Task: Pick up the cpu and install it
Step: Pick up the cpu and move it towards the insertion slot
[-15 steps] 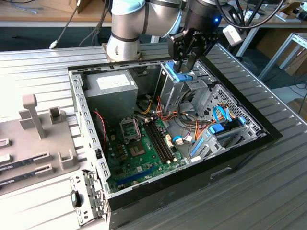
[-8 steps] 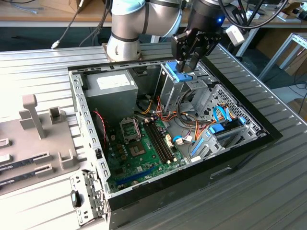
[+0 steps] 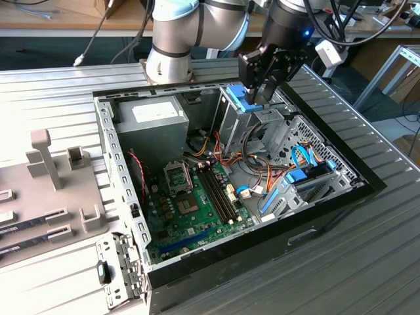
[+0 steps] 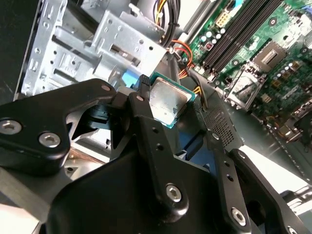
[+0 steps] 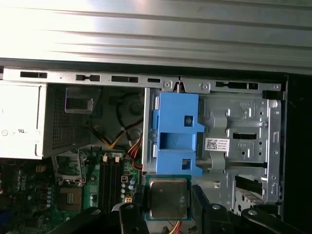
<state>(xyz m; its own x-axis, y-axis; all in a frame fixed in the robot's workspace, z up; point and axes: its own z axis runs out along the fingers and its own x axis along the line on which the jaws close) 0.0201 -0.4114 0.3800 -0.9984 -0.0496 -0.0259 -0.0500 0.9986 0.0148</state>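
Observation:
My gripper (image 3: pixel 264 90) hangs over the far side of the open computer case (image 3: pixel 367 190), above the blue-clipped drive cage (image 3: pixel 246 105). It is shut on the cpu (image 4: pixel 168 102), a small square chip with a silvery top and a thin green rim, gripped by its edges between the black fingers (image 4: pixel 146 126). In the first wrist view the cpu (image 5: pixel 168 198) sits between the fingertips, just below the blue bracket (image 5: pixel 174 131). The motherboard's socket (image 3: pixel 177 174) lies lower in the case with its metal frame open, also seen as the socket (image 5: pixel 68 165) in the first wrist view.
A grey power supply (image 3: pixel 154 115) fills the case's far corner in the exterior view's left. Memory slots (image 3: pixel 216 190) and orange and yellow cables (image 3: pixel 226 157) lie between socket and drive cage. A grey fixture plate (image 3: pixel 46 197) with holders sits outside the case.

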